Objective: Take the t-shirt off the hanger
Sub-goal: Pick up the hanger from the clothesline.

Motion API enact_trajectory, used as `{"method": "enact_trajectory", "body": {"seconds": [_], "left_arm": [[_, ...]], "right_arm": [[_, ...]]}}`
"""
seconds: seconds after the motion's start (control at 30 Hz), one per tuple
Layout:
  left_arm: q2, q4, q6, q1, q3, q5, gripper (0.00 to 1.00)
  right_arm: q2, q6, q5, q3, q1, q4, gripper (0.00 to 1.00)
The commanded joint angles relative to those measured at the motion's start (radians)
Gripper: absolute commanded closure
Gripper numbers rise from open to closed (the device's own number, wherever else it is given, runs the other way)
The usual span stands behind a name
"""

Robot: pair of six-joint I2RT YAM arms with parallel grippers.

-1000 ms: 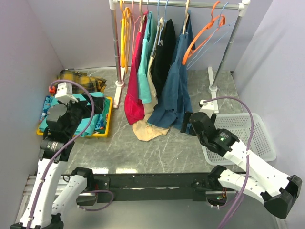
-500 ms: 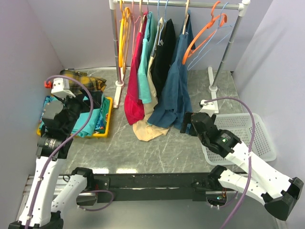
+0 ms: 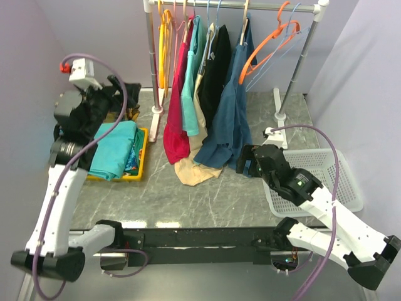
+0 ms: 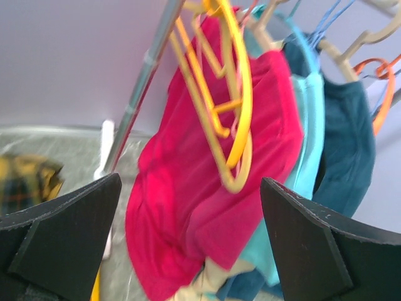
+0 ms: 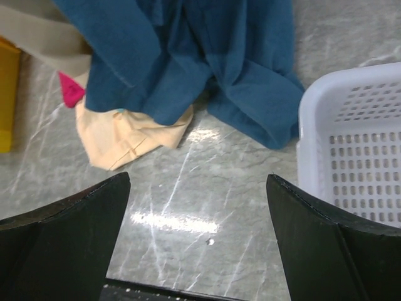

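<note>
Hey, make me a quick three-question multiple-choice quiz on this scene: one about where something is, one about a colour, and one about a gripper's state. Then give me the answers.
1. Where is the white perforated plastic basket?
A. hung up high
B. standing on the grey marbled table, to the right
C. upside down

2. What colour is the t-shirt hanging next to the yellow plastic hangers?
A. black
B. white
C. magenta-red

3. How is the left gripper?
A. open, holding nothing
B. shut on a hanger
C. shut on cloth

Answers:
1 B: the top view shows the basket upright on the table's right side.
2 C: the left wrist view shows magenta-red cloth right behind the yellow hangers.
3 A: its two black fingers stand wide apart with nothing between them.
</note>
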Motion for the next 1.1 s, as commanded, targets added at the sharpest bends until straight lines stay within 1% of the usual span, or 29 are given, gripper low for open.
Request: {"method": "enact_trajectory", "body": {"seconds": [0.0,0.07,0.13,0.17,0.2,0.23,0.27,0.3,0.33,0.37,0.4,0.5,0.6,0.73,0.83,0.9,0.93,0.97,1.0,1.07], "left_arm": [[0.085,0.166,-0.012,-0.003,0.091,0.124,0.01],[0.122,0.224,-0.036,-0.003,0.116,0.209,0.02],[0.173,0.281,-0.061,-0.006,0.144,0.283,0.08],[0.211,0.325,-0.081,-0.010,0.168,0.331,0.15],[0.232,0.327,-0.078,-0.039,0.193,0.331,0.18],[0.257,0.283,-0.040,-0.064,0.225,0.320,0.20],[0.306,0.252,-0.013,-0.091,0.307,0.269,0.24],[0.332,0.203,0.014,-0.148,0.346,0.247,0.25],[0.355,0.179,0.055,-0.173,0.380,0.222,0.25],[0.389,0.148,0.066,-0.193,0.426,0.204,0.26],[0.403,0.145,0.073,-0.222,0.440,0.166,0.27],[0.440,0.160,0.086,-0.260,0.464,0.103,0.29],[0.492,0.145,0.111,-0.304,0.512,0.084,0.31],[0.559,0.125,0.131,-0.348,0.576,0.023,0.37],[0.608,0.116,0.129,-0.369,0.622,0.009,0.42],[0.650,0.091,0.120,-0.384,0.673,-0.057,0.45],[0.667,0.036,0.094,-0.389,0.705,-0.100,0.47],[0.705,0.007,0.088,-0.391,0.772,-0.121,0.49],[0.720,-0.016,0.082,-0.397,0.800,-0.175,0.50],[0.748,-0.055,0.077,-0.406,0.845,-0.227,0.51]], "right_arm": [[-0.043,0.007,-0.068,0.002,-0.003,0.040,0.03],[-0.040,0.010,-0.074,0.005,-0.003,0.041,0.03],[-0.026,0.007,-0.079,0.011,-0.005,0.043,0.04],[-0.016,0.001,-0.080,0.015,-0.003,0.047,0.04],[-0.008,-0.002,-0.082,0.021,-0.003,0.051,0.04],[0.001,-0.010,-0.082,0.026,-0.003,0.052,0.04],[0.019,-0.013,-0.080,0.029,-0.003,0.057,0.04],[0.029,-0.016,-0.079,0.040,-0.003,0.057,0.04],[0.038,-0.019,-0.080,0.044,-0.003,0.060,0.04],[0.056,-0.021,-0.079,0.047,-0.003,0.066,0.04],[0.066,-0.021,-0.082,0.055,-0.003,0.070,0.04],[0.096,-0.012,-0.097,0.057,-0.003,0.092,0.04],[0.113,-0.006,-0.117,0.046,-0.003,0.112,0.04],[0.125,-0.002,-0.122,0.038,-0.003,0.120,0.04],[0.125,-0.001,-0.119,0.037,-0.002,0.123,0.04],[0.122,0.004,-0.119,0.035,-0.005,0.126,0.04],[0.122,0.004,-0.122,0.032,-0.003,0.127,0.04],[0.119,0.007,-0.123,0.031,-0.003,0.129,0.04],[0.118,0.008,-0.125,0.028,-0.003,0.130,0.04],[0.116,0.008,-0.129,0.023,-0.003,0.135,0.04]]}}
